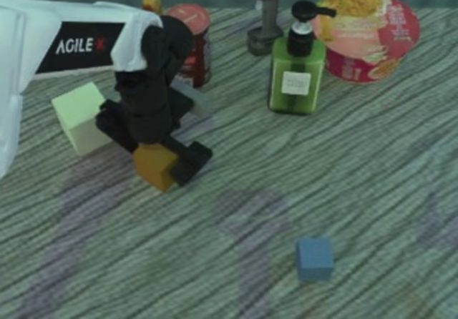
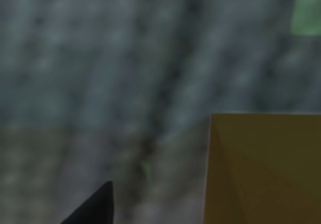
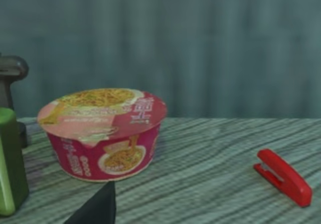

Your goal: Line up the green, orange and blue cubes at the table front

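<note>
The brownish orange cube (image 1: 155, 166) sits on the table (image 1: 358, 183) left of centre. My left gripper (image 1: 152, 141) reaches down over it, open, with black fingers on either side. In the left wrist view the orange cube (image 2: 266, 169) fills one side, and a gap separates it from the one visible fingertip (image 2: 98, 206). The pale green cube (image 1: 80, 116) stands just left of that gripper. The small blue cube (image 1: 315, 258) lies alone near the table front, right of centre. My right gripper (image 3: 160, 219) is outside the top view, parked and open, showing one fingertip (image 3: 100, 206).
Along the back stand a red can (image 1: 193, 40), a dark drill (image 1: 265, 11), a green pump bottle (image 1: 295, 65) and a pink noodle bowl (image 1: 368, 33). A red stapler (image 3: 283, 176) lies on the table in the right wrist view.
</note>
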You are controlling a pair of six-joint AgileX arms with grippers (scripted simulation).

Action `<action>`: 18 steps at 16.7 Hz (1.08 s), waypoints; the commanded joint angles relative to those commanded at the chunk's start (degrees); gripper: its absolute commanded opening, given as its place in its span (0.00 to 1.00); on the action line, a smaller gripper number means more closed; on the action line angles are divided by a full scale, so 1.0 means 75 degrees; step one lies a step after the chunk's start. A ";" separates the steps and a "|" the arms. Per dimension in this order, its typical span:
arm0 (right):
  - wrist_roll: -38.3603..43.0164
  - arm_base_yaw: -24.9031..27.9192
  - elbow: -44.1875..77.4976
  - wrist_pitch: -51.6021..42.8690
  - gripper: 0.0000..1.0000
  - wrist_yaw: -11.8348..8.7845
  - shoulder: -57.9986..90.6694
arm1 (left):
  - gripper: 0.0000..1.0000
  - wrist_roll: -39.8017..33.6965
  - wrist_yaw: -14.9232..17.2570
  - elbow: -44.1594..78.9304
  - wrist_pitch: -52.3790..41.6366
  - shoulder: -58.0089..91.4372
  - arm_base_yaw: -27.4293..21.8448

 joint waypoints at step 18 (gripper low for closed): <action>0.0000 0.0000 0.0000 0.0000 1.00 0.0000 0.0000 | 0.02 0.0002 0.0001 -0.0091 0.0127 0.0051 0.0001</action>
